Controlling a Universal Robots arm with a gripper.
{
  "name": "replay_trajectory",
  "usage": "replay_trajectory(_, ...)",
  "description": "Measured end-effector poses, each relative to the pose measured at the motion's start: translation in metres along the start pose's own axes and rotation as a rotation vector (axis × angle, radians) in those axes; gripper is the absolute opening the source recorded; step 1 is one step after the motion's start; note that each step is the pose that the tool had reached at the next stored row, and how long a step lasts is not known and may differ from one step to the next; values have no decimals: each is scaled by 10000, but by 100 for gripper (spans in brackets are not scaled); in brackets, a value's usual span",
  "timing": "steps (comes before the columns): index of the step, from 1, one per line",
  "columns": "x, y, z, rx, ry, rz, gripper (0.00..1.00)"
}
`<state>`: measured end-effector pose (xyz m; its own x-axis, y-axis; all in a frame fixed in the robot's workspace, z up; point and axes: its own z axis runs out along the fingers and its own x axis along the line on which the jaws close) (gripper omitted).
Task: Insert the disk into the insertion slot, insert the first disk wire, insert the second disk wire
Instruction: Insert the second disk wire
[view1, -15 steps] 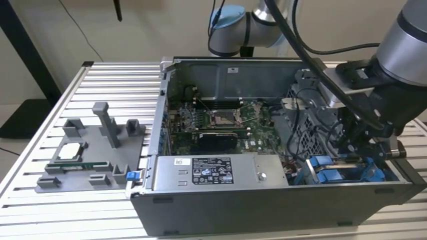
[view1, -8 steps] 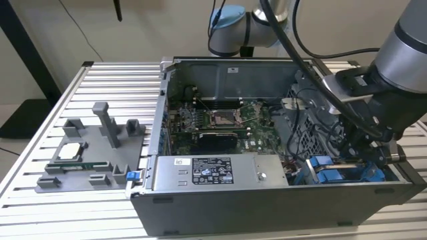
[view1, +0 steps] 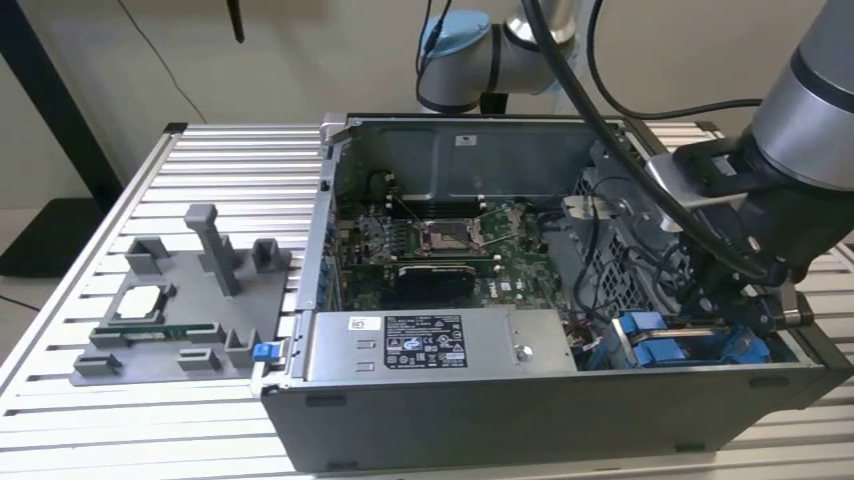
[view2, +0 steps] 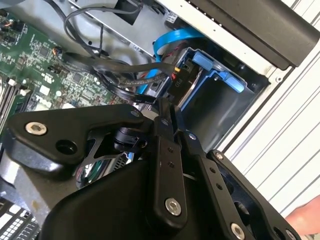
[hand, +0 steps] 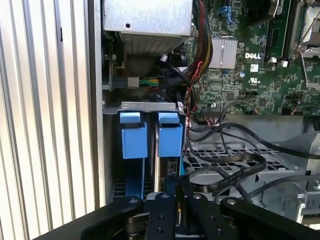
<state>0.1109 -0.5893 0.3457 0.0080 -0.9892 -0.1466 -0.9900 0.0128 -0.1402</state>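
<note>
Disk: in its blue carrier (hand: 170, 135), seated upright in the slot (hand: 150, 106) at the case's (view1: 534, 420) corner, beside the power supply box (view1: 441, 345)
Gripper (view2: 165, 107): low over the bay, fingers pressed together on what looks like a flat black wire (hand: 225, 172)
Step, as I judge it: first wire
Doing it well: keep the plug square to the disk's socket, press straight, avoid snagging the loose cable bundle (view2: 115, 70)
</note>
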Motion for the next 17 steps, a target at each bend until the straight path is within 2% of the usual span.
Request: replay_trajectory(17, 8, -20, 49, 7, 10, 44, 0)
